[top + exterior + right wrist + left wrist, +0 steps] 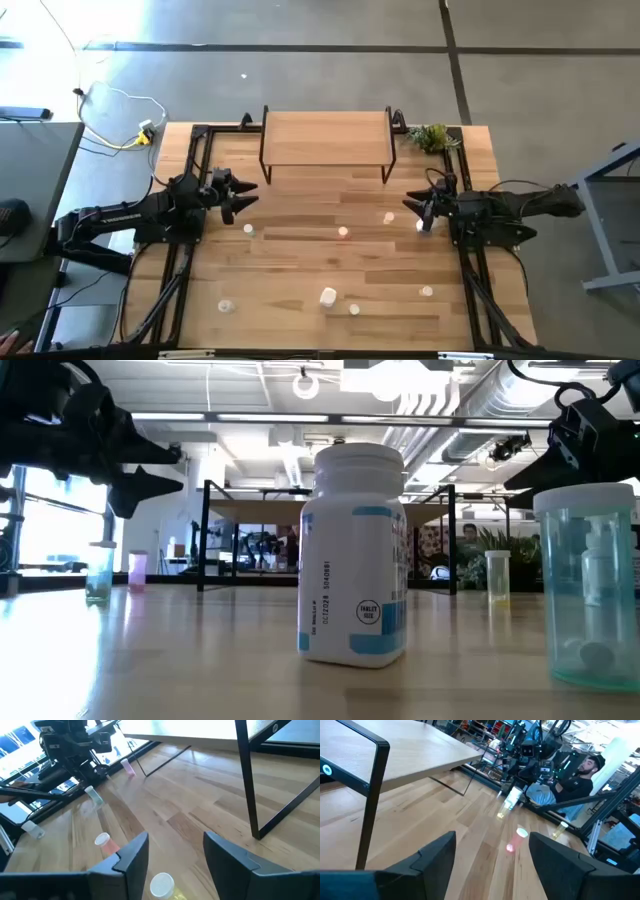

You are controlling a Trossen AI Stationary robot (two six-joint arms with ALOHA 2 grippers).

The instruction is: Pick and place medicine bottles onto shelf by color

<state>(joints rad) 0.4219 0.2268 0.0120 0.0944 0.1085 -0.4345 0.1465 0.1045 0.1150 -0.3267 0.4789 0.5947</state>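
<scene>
Small medicine bottles (343, 232) stand scattered over the wooden table (300, 290), apart from one another, none on the shelf (326, 136) at the far edge; a larger white bottle (327, 296) sits near the front edge; the left gripper (243, 195) hovers beside the shelf's left legs, fingers spread wide, holding nothing; the right gripper (412, 207) hangs near the shelf's right legs, likewise wide and unladen; a small plant (431, 136) sits at the far right corner

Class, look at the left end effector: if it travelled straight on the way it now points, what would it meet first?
Probably the right gripper, hanging opposite the open fingers of the left end effector. The yellow-tinted bottle stands lower down. Depth is uncertain.
</scene>
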